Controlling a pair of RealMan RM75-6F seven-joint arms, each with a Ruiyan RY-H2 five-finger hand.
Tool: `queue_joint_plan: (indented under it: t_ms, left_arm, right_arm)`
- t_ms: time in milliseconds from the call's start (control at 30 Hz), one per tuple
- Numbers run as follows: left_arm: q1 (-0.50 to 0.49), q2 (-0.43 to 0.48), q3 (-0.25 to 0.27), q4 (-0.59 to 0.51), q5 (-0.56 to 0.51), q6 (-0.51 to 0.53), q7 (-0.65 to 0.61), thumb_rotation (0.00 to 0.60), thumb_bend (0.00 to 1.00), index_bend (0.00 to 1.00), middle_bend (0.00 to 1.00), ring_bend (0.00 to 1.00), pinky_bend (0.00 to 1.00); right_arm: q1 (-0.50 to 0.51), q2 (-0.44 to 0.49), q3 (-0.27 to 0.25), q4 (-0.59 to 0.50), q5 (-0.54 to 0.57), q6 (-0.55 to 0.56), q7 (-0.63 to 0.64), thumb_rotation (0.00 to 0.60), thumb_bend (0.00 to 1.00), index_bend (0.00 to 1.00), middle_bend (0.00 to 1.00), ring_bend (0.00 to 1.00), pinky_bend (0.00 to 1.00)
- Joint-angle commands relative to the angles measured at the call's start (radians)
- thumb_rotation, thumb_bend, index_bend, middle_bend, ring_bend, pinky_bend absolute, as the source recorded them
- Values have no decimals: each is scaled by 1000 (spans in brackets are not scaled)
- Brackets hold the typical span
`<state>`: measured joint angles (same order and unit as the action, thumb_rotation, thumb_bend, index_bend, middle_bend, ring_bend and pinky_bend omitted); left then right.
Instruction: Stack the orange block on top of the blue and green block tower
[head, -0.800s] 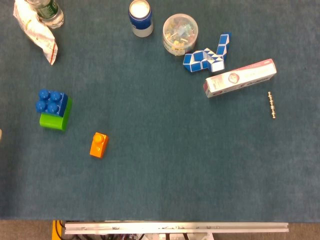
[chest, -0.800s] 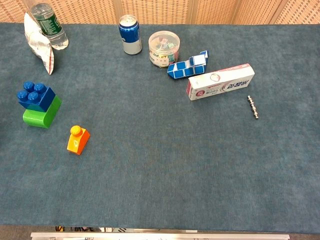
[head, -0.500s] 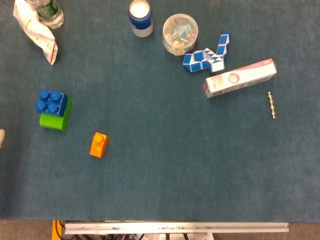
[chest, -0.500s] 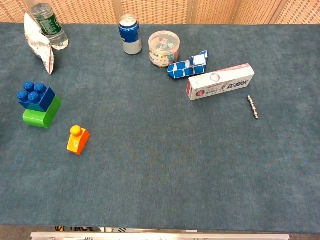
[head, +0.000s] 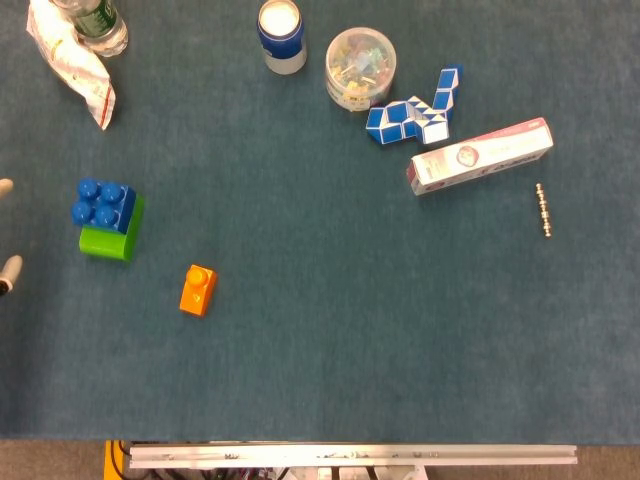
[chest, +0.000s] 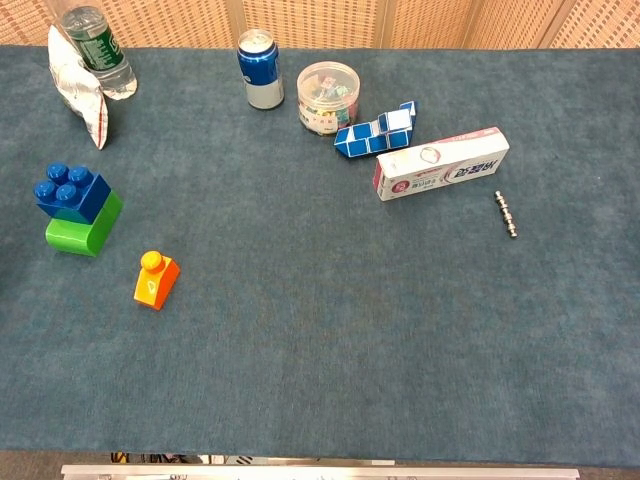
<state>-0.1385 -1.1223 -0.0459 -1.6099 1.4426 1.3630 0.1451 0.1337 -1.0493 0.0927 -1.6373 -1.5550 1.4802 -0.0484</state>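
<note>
The orange block (head: 198, 289) (chest: 156, 279) lies alone on the blue cloth, left of centre. Up and to its left stands the tower: a blue block (head: 103, 203) (chest: 69, 194) sitting on a green block (head: 110, 238) (chest: 80, 232). Of my left hand (head: 8, 273) only two pale fingertips (head: 5, 187) poke in at the left edge of the head view, set apart, left of the tower and touching nothing. The chest view does not show this hand. My right hand appears in neither view.
Along the far side are a water bottle with a white bag (head: 72, 55), a blue can (head: 281, 36), a clear tub (head: 360, 68), a blue-white twist puzzle (head: 413, 112), a toothpaste box (head: 480, 156) and a small metal rod (head: 543, 210). The table's front edge (head: 350, 455) runs below.
A second fingertip of my left hand has come in at the left edge, higher up, and the first one shows a little more. The blocks have not moved.
</note>
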Motion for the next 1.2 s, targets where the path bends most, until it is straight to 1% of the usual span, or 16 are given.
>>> queue_joint_plan:
  t_ms: [33, 400, 500, 600, 733, 1200]
  left_arm:
    - [-33, -5, -4, 34, -23, -54, 3, 600, 258, 183, 220, 181, 150]
    - [-146, -54, 6, 193, 30, -205, -104, 600, 258, 154, 216, 181, 150]
    - [-173, -74, 11, 236, 44, -234, -132, 600, 258, 121, 212, 180, 150]
    - [-196, -94, 17, 275, 56, -258, -146, 600, 254, 66, 197, 178, 150]
    - [-225, -124, 22, 333, 78, -276, -176, 600, 246, 24, 176, 171, 150]
    - [-328, -217, 45, 527, 148, -326, -290, 600, 246, 9, 173, 169, 150]
  right_arm:
    - [3, 2, -1, -3, -1, -5, 3, 600, 253, 312, 357, 305, 352]
    - [-2, 8, -5, -8, 1, 2, 6, 600, 252, 313, 357, 305, 352]
    - [-7, 12, -7, -11, 3, 10, 7, 600, 252, 313, 357, 306, 352]
    - [-12, 14, -10, -14, 2, 14, 6, 600, 252, 313, 359, 308, 351]
    - [-15, 18, -12, -20, 3, 17, 3, 600, 253, 313, 359, 308, 352]
    - [-25, 26, -15, -38, 1, 29, -10, 600, 253, 314, 361, 315, 356]
